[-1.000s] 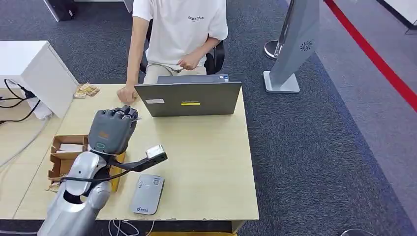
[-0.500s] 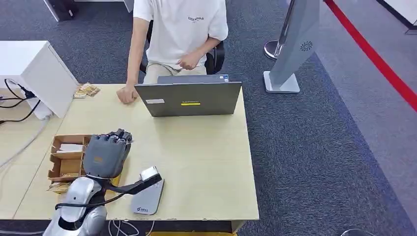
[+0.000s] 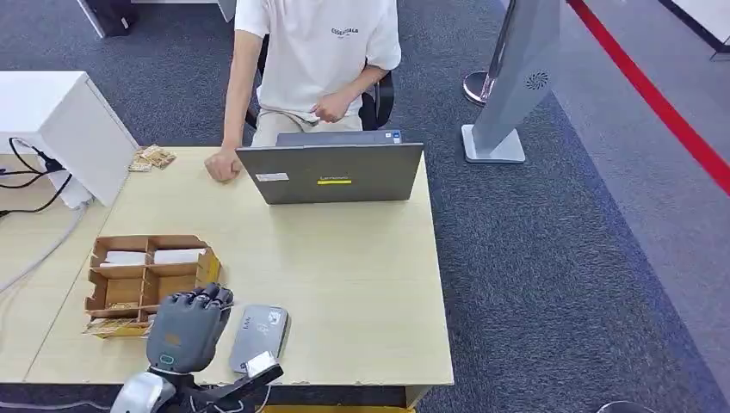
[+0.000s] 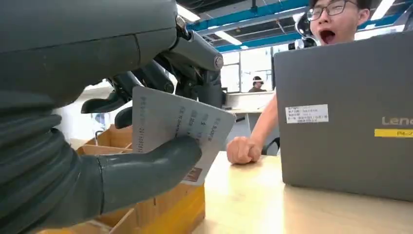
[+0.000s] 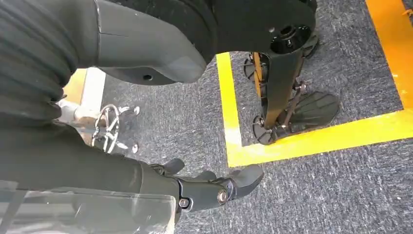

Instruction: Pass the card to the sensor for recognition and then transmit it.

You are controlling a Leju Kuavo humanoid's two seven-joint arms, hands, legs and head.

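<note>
The left hand (image 3: 185, 331) pinches the grey card (image 4: 178, 131) between thumb and fingers, just beside the grey sensor (image 3: 257, 337) at the table's (image 3: 361, 284) near edge, beside the cardboard box (image 3: 146, 280), while the right hand (image 5: 214, 187) hangs over the floor, fingers loosely apart, holding nothing

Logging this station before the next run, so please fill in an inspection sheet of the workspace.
Surface: wooden table, mostly bare.
Job's things: card held in left hand; grey sensor flat near the front edge.
Clutter: cardboard divider box, laptop, small packets.
Hands: left holds the card; right hand hangs over the floor, holding nothing.
Cables: black cables beside the white cabinet.
Surroundings: seated person, grey kiosk stand.
</note>
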